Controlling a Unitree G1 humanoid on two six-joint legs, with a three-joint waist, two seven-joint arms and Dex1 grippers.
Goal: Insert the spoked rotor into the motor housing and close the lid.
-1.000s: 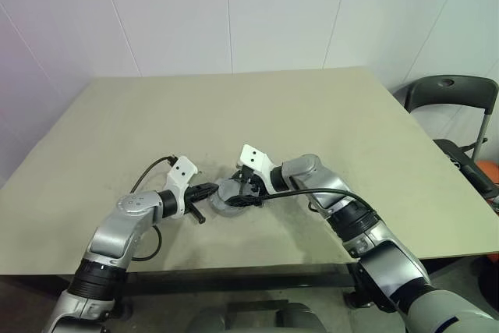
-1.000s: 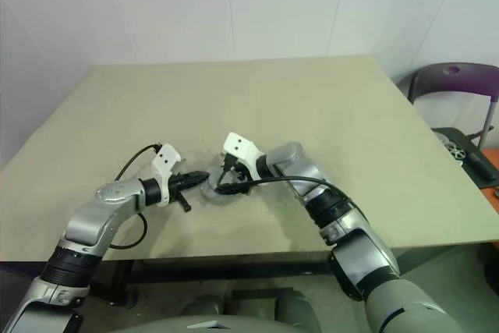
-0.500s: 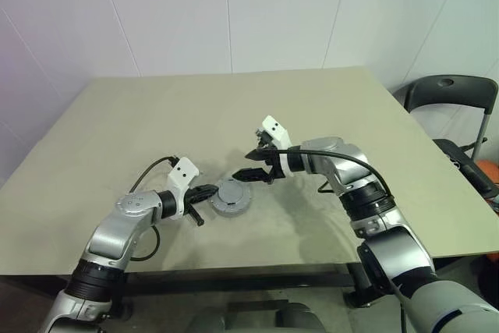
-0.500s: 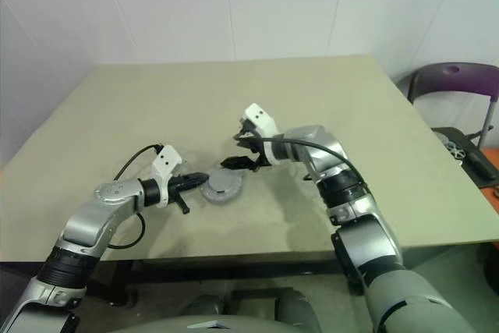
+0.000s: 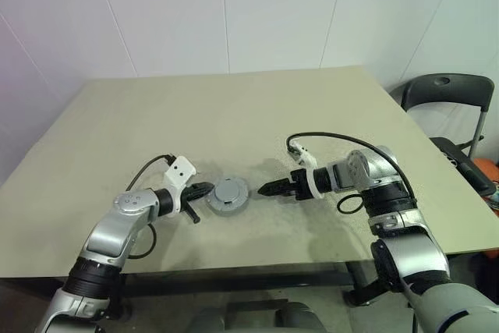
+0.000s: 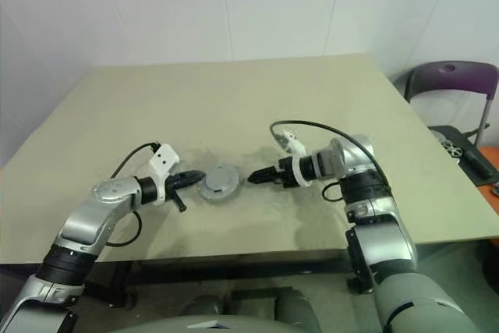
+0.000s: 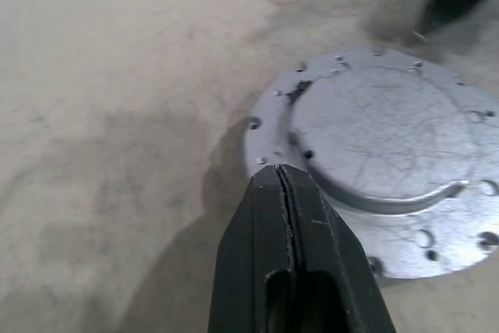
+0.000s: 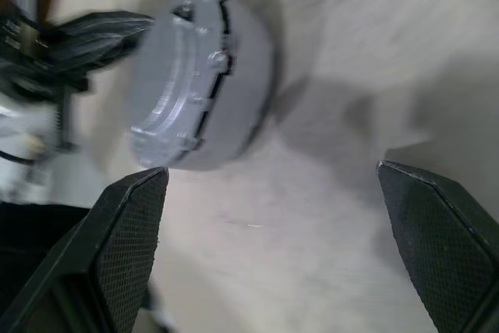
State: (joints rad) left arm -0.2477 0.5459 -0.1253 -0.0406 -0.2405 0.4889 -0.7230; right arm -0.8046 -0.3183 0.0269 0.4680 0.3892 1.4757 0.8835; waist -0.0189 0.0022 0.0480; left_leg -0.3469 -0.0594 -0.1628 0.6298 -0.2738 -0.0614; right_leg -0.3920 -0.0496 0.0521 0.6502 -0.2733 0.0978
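Observation:
The dull grey lid (image 5: 229, 192) lies flat on top of the motor housing, whose grey side wall (image 8: 251, 60) shows under the lid's notched edge (image 7: 269, 126). The spoked rotor is hidden. My left gripper (image 5: 207, 189) is shut, empty, with its tip (image 7: 282, 185) at the lid's left rim. My right gripper (image 5: 262, 189) hangs open a short way to the right of the assembly, apart from it. Its two fingers (image 8: 129, 259) stand wide with nothing between them and point at the housing.
The assembly rests on a beige table (image 5: 234, 115) near the front middle. A dark chair (image 5: 450, 99) stands past the table's right edge. The table's front edge (image 5: 234, 267) runs close under both arms.
My right gripper has let go of the lid, pulled away to the right and rolled its wrist. The lid stays on the housing. My left gripper has kept its place.

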